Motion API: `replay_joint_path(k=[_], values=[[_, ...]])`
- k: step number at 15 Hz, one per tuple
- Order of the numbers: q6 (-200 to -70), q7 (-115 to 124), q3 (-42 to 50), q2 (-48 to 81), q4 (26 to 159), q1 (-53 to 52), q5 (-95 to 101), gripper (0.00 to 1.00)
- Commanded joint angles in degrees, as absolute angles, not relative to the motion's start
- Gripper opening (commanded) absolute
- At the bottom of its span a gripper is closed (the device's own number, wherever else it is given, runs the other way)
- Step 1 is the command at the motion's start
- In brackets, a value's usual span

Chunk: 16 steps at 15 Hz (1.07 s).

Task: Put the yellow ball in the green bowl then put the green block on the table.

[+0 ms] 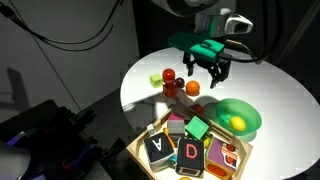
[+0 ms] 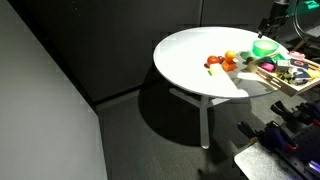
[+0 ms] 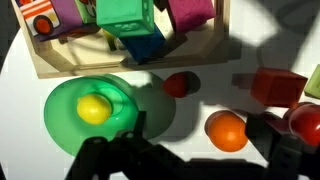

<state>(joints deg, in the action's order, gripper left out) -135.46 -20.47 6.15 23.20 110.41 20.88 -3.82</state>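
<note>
The yellow ball (image 1: 238, 121) lies inside the green bowl (image 1: 250, 112) on the white table (image 1: 270, 85). In the wrist view the ball (image 3: 93, 108) sits in the bowl (image 3: 65, 132) at the left. The green block (image 1: 197, 128) rests on top of other blocks in the wooden tray (image 1: 140, 150); in the wrist view it (image 3: 125, 12) is at the top edge. My gripper (image 1: 207, 68) is open and empty. It hangs above the table near the orange ball (image 1: 192, 89), up and to the left of the bowl. In the wrist view its fingers (image 3: 190, 165) straddle the orange ball (image 3: 226, 130).
Two red balls (image 1: 168, 76) and a red block (image 1: 172, 89) lie by the orange ball. Dark blocks marked A (image 1: 158, 147) and D (image 1: 189, 152) fill the tray next to the bowl. In an exterior view the bowl (image 2: 265, 48) is near the table's far edge.
</note>
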Motion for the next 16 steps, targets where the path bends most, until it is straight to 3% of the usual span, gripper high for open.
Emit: replay_joint_path(k=[1,16], values=[[-137.7,-23.6,6.1,17.4,117.6,20.6,-5.0,1.00],[-127.1,-21.4,9.1,2.9,129.4,15.7,-1.4,1.00]])
